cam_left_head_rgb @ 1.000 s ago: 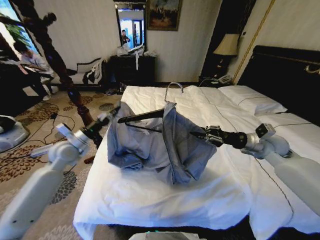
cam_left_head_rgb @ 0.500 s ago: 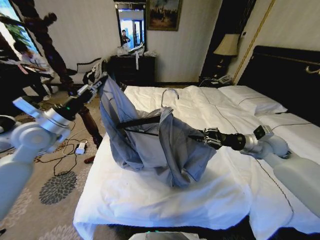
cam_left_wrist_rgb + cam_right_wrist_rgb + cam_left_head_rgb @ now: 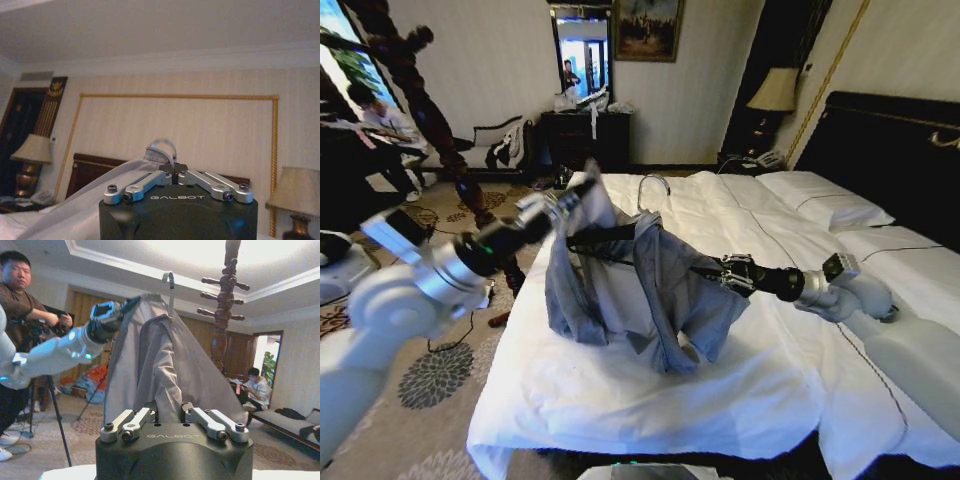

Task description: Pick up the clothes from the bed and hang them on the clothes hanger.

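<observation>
left end effector (image 3: 582,189) clamped on shirt (image 3: 650,290) edge, lifting it | right end effector (image 3: 725,272) grips hanger (image 3: 610,240) end under the cloth | shirt half-draped on hanger, above bed (image 3: 650,400) | left: seat second shoulder

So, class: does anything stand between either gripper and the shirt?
Nothing visible does. The left gripper is shut on the shirt near the collar, and the right gripper is shut on the hanger end under the cloth.
</observation>
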